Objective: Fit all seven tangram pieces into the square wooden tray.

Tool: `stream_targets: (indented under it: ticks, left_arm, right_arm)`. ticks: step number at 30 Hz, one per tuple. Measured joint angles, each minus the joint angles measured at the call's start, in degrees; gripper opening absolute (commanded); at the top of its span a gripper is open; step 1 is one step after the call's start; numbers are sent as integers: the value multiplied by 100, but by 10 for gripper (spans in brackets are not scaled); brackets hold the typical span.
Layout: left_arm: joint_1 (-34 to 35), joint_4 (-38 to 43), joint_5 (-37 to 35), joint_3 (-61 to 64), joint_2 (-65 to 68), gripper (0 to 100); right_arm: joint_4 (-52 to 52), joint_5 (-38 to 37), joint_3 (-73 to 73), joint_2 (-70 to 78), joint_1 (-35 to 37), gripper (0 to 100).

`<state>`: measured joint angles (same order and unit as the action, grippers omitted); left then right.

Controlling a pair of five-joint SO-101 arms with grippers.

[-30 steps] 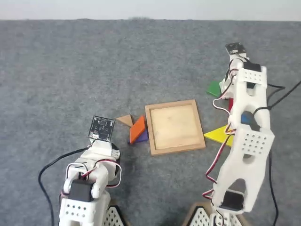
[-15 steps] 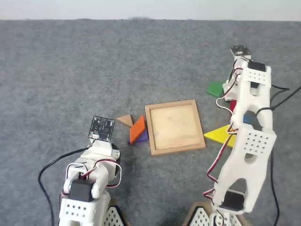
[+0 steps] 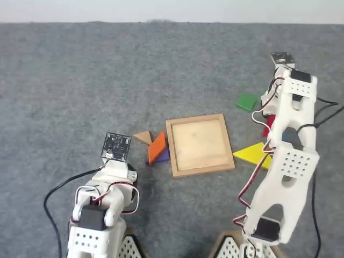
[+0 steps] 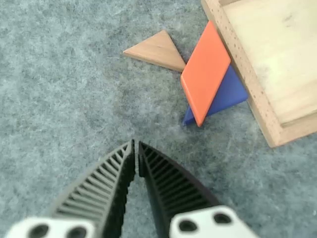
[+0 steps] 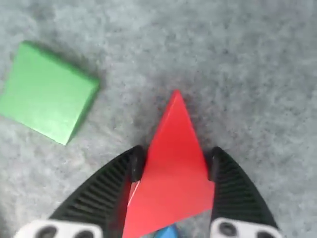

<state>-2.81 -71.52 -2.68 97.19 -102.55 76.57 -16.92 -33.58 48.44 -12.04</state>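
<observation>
The square wooden tray (image 3: 199, 144) lies empty mid-table. Against its left side lie a wooden triangle (image 3: 143, 137), an orange parallelogram (image 3: 157, 147) and, under that, a blue triangle (image 3: 163, 156). In the left wrist view they show as wooden triangle (image 4: 157, 50), orange parallelogram (image 4: 206, 72) and blue triangle (image 4: 228, 93). My left gripper (image 4: 136, 145) is shut and empty, a short way from them over the carpet. Right of the tray are a green square (image 3: 246, 101), a yellow triangle (image 3: 251, 153) and a red triangle (image 3: 268, 123). My right gripper (image 5: 174, 157) is shut on the red triangle (image 5: 173, 168), with the green square (image 5: 47, 93) beside it.
Grey carpet covers the whole table. A bit of a blue piece (image 5: 168, 232) peeks from under the red triangle. The right arm (image 3: 287, 156) stretches over the pieces right of the tray. The left arm (image 3: 107, 183) stays near the front edge.
The right arm has shifted a little to the right and now covers the blue piece under it. The left arm and the pieces by the tray have not moved.
</observation>
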Motion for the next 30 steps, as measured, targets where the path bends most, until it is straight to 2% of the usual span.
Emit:
stream_targets:
  ticks: [5, 11, 18, 21, 27, 30]
  left_arm:
    - [0, 0, 0, 0, 0, 12]
    - [0, 0, 0, 0, 0, 12]
    - [0, 0, 0, 0, 0, 12]
    - [0, 0, 0, 0, 0, 12]
    - [0, 0, 0, 0, 0, 12]
    - [0, 0, 0, 0, 0, 12]
  right_arm:
    - [105, 668, 88, -132, -246, 246]
    - [712, 1125, 105, -510, -510, 250]
    - [703, 1380, 976, -1565, -527, 249]
    - [176, 1574, 1987, -2418, -545, 248]
    - [-1776, 2119, 4905, -4404, -510, 248]
    - [-2532, 2330, 5837, -4818, -484, 252]
